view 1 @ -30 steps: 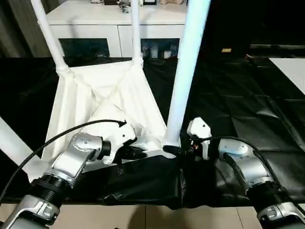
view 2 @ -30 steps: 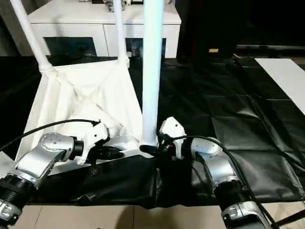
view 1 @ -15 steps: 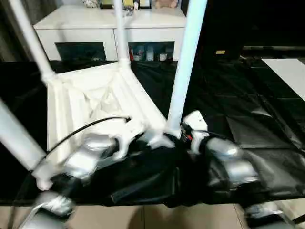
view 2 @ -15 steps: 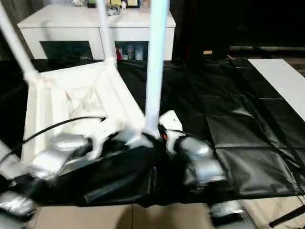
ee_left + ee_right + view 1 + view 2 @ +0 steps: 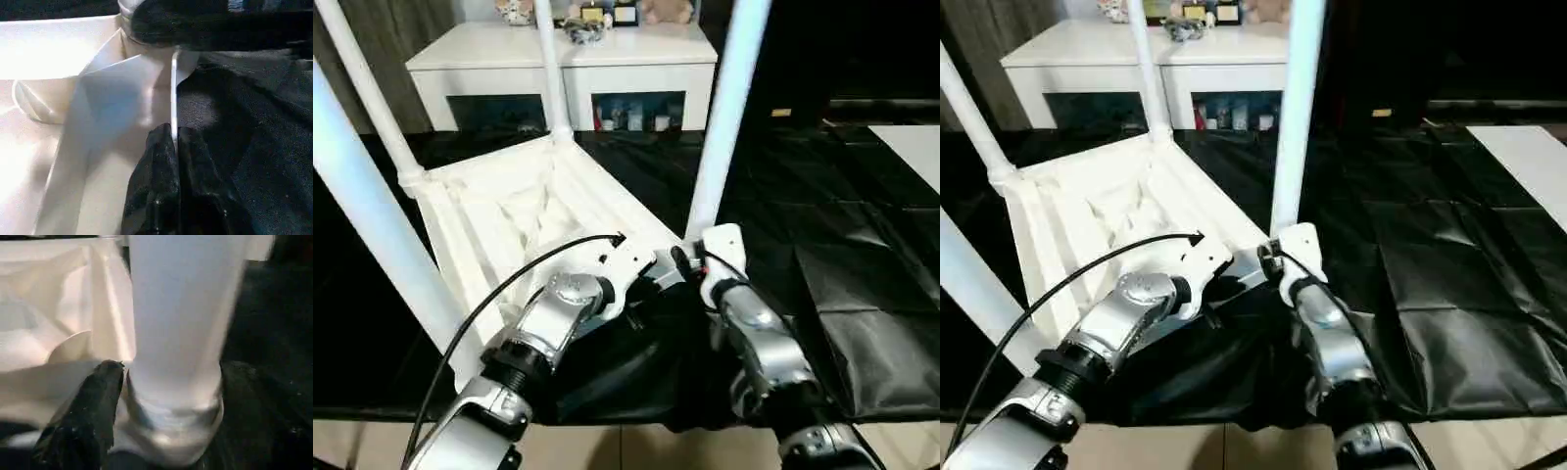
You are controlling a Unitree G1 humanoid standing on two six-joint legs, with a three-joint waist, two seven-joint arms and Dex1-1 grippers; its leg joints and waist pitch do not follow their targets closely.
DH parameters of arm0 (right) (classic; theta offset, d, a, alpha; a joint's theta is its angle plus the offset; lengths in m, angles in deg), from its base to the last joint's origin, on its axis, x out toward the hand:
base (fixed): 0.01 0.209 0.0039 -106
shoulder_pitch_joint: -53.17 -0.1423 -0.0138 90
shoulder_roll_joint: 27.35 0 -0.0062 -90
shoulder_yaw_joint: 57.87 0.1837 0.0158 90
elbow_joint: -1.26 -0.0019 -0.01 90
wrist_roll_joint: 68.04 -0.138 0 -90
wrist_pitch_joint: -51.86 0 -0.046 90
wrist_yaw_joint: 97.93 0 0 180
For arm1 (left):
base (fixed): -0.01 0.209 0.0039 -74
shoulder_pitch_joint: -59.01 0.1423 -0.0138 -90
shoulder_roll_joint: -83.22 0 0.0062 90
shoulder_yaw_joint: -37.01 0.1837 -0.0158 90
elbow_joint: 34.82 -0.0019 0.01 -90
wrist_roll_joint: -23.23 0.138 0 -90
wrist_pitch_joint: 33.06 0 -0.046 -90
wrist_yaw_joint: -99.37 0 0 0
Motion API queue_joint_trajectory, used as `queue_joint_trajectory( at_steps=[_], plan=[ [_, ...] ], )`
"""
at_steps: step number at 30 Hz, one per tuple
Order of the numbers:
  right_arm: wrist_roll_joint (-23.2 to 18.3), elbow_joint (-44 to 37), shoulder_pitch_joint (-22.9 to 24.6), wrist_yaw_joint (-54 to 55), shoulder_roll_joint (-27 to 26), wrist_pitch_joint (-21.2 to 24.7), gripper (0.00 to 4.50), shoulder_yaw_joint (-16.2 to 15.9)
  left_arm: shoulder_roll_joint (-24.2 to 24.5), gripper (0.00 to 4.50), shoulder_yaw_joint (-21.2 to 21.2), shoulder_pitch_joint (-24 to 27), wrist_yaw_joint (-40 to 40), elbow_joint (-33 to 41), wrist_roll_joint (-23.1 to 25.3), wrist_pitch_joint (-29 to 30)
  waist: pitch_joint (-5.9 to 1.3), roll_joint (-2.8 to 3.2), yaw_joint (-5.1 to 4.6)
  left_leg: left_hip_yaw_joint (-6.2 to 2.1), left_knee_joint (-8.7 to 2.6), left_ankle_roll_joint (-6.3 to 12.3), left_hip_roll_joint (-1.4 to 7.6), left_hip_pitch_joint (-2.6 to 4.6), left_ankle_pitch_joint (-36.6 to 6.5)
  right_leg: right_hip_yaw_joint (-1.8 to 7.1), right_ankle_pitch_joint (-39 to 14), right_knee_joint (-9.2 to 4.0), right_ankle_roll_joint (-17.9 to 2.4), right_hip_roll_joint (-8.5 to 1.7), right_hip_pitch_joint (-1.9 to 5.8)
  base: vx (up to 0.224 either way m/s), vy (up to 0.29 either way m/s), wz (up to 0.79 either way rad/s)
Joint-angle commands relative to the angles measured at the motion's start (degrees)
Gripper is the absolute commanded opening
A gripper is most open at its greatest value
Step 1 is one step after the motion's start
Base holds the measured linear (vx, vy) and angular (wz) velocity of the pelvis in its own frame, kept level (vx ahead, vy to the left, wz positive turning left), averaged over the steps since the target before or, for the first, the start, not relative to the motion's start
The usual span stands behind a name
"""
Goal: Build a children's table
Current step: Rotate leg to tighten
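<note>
The children's table lies upside down on black sheeting. Its white ribbed tabletop (image 5: 509, 211) has legs standing up from the corners: two at the far side (image 5: 374, 98) (image 5: 548, 69), one near left (image 5: 372, 230) and one near right (image 5: 722, 127). My left gripper (image 5: 172, 134) is shut on the thin white rim of the tabletop, close to the near right corner (image 5: 651, 282). My right gripper (image 5: 690, 262) sits at the foot of the near right leg (image 5: 176, 323), where the leg enters its round socket (image 5: 171, 431).
A white cabinet (image 5: 568, 59) with glass doors and small items on top stands behind the work. Black sheeting (image 5: 822, 215) covers the surface, bunched up under my forearms. A white board (image 5: 913, 137) lies far right. A black cable (image 5: 509, 284) arcs over my left forearm.
The table has turned on the sheeting, and the near left leg now looms large. Both grippers stay at the tabletop's near right corner.
</note>
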Motion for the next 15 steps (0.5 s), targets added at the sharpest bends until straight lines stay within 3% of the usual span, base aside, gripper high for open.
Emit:
queue_joint_trajectory(
  at_steps=[1,3,5,6,9,11,14,15],
  plan=[
    [-2.74,-1.16,0.04,-8.49,1.43,1.48,3.56,-2.47,1.97,0.0,1.24,2.18,-3.85,0.55,0.4,0.32,-2.33,-1.03,0.18,-1.1,-5.19,1.78,1.84,-0.23,-20.3,1.16,-26.1,-5.13,-4.69,-2.56,1.92,0.0,0.0,0.0],
    [-3.43,-2.07,0.0,-14.76,5.22,1.4,3.56,-3.22,4.28,0.0,2.41,3.5,-8.26,3.02,-0.02,-0.27,-2.39,-1.19,0.24,-0.97,-4.98,1.94,1.97,0.04,-19.66,1.26,-25.27,-5.14,-5.59,-2.63,1.84,0.0,0.0,0.0],
    [-4.02,-2.76,0.26,-18.86,7.43,1.02,3.56,-3.64,5.68,0.0,3.05,4.3,-10.92,4.71,-0.51,-0.24,-2.62,-1.06,0.47,-0.69,-4.72,2.73,2.21,0.03,-16.16,1.46,-19.7,-4.49,-7.86,-2.58,1.89,0.0,0.0,0.0],
    [-4.48,-4.25,1.16,-25.86,11.4,-0.55,3.56,-4.67,8.19,0.0,4.06,5.94,-16.57,7.78,-2.0,-2.69,-2.67,-1.19,0.54,-0.61,-4.58,2.96,2.27,0.21,-15.64,1.4,-18.37,-4.42,-8.66,-2.46,1.9,0.0,0.0,0.0],
    [-5.66,-5.69,1.87,-31.64,14.46,-0.72,3.56,-4.96,10.87,0.0,4.87,7.85,-22.8,11.93,-4.87,-2.82,-3.23,-0.81,1.05,-0.2,-3.68,5.44,2.33,0.12,-8.58,1.26,-3.69,-2.56,-13.71,-2.2,2.32,0.076,-0.009,0.01],
    [-7.06,-6.6,2.18,-35.5,15.98,-0.36,3.56,-4.99,12.61,0.0,5.29,8.89,-25.97,14.68,-6.04,-1.96,-3.31,-0.78,1.27,0.03,-3.3,6.78,2.32,0.3,-5.96,1.14,1.44,-2.05,-15.68,-1.94,2.23,0.063,0.001,0.01],
    [-8.0,-7.28,2.27,-38.31,17.14,-1.08,3.56,-5.46,14.02,0.0,5.15,9.76,-28.86,17.54,-7.34,-0.39,-3.45,-0.72,1.93,0.11,-3.0,7.71,2.47,0.32,-3.94,1.03,4.69,-1.49,-16.72,-1.9,2.48,0.018,0.001,0.01],
    [-8.0,-7.28,2.27,-38.31,17.14,-1.08,3.56,-5.46,14.02,0.0,5.15,9.76,-28.86,17.54,-7.34,-0.39,-3.31,-0.64,2.23,0.18,-3.02,7.63,2.55,0.45,-4.33,0.98,3.39,-1.58,-16.76,-1.93,2.31,0.0,0.0,0.0]
  ],
)
